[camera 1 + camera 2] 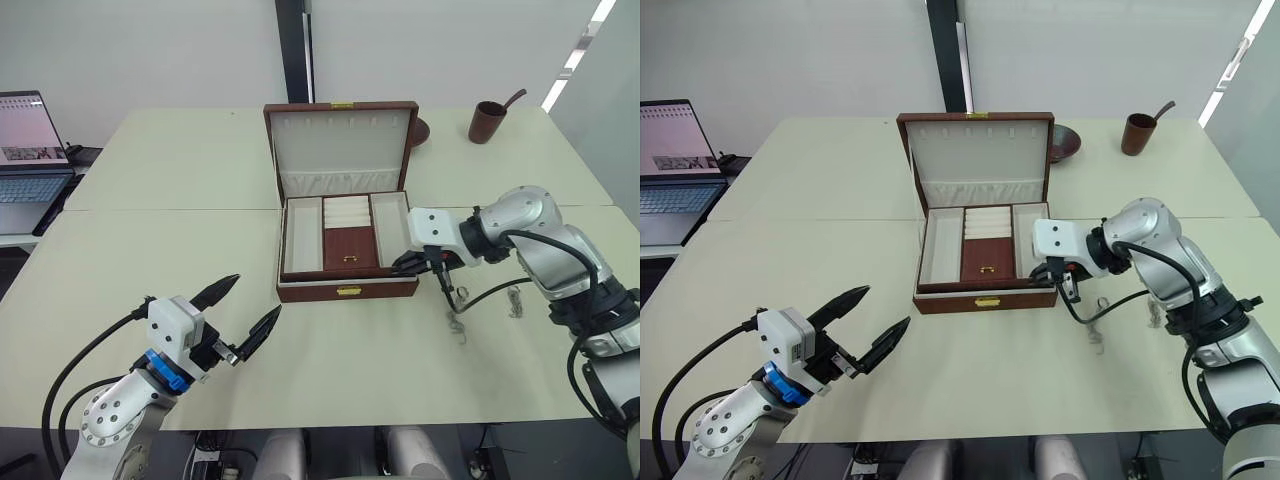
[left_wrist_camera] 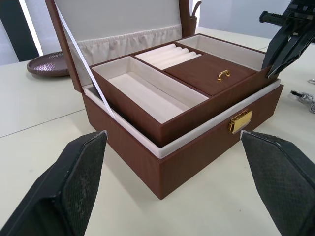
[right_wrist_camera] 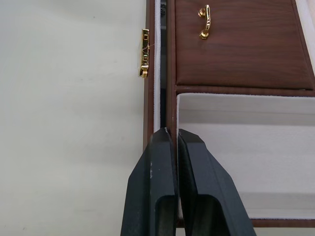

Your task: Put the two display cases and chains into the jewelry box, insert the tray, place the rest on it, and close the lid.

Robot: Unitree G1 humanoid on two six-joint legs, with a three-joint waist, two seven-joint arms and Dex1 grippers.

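The left gripper (image 1: pixel 247 308) hangs nearest, fingers spread wide and holding nothing, with the jewelry box (image 1: pixel 347 291) ahead of it. The box is reddish-brown with a gold clasp, its lid (image 1: pixel 340 147) standing open. The brown tray (image 1: pixel 346 247) sits partly inside, its cream side sections bare. The right gripper (image 3: pixel 171 135), fingers pressed together, pinches the tray's front right rim. Silver chains (image 1: pixel 458 322) lie on the table (image 1: pixel 150 250) just beside that gripper.

Jewelry box (image 1: pixel 347 290): one, lid (image 1: pixel 341 148) raised.
Tray (image 1: pixel 346 236): one, not fully seated in the box, three sections.
Chains (image 1: pixel 457 327): two small silver heaps on the counter (image 1: pixel 180 250).
Claws: two, left claw (image 1: pixel 242 315) and right claw (image 1: pixel 407 264).
Laptop (image 1: pixel 30 150): one.
Brown cup (image 1: pixel 487 121): one.
Dark bowl (image 1: pixel 1063 142): one.
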